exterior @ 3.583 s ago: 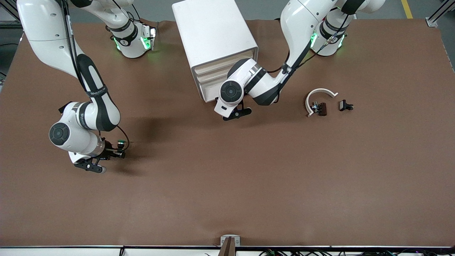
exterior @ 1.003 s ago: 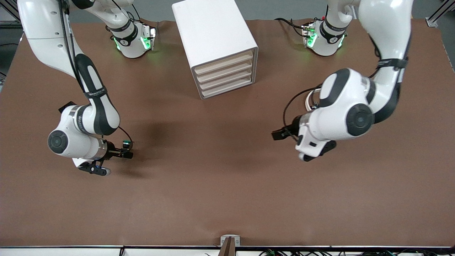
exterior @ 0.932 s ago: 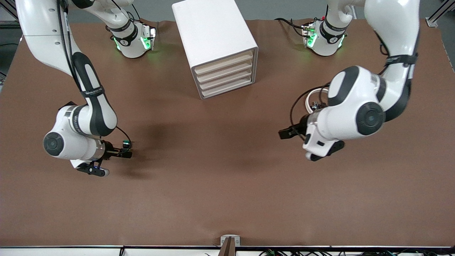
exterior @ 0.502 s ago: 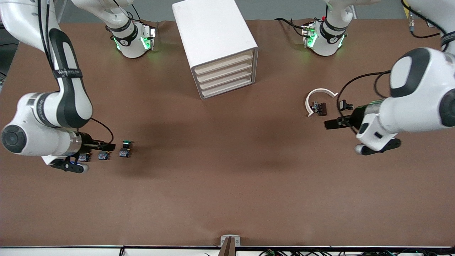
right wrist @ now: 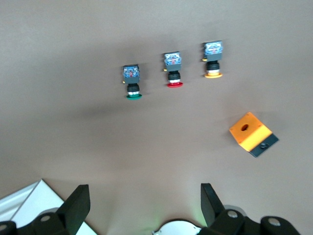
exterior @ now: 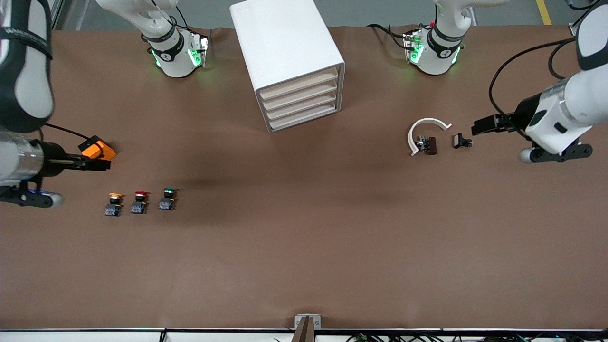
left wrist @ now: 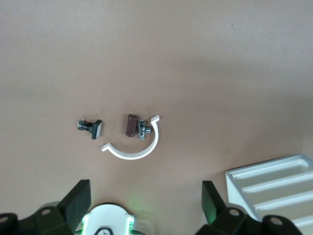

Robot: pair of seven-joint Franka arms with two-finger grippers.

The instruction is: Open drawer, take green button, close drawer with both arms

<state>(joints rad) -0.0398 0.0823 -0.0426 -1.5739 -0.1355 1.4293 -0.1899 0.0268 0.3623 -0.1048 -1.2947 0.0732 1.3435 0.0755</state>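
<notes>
Now button point(exterior: 167, 198) on table, apart from right hand point(exterior: 97, 164).

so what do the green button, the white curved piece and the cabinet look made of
Green button: likely plastic, with a glossy green cap, black neck and blue-grey block base.
White curved piece: looks like matte moulded plastic, thin and evenly white.
Cabinet: smooth white shell, plastic or coated board; the cream drawer fronts look matte.

Robotics lab bench: brown mat-covered table point(exterior: 304, 247), two bolted-down arm bases point(exterior: 176, 52) at 12 o'clock, aluminium framing point(exterior: 586, 19) at 1 o'clock, grey floor.
</notes>
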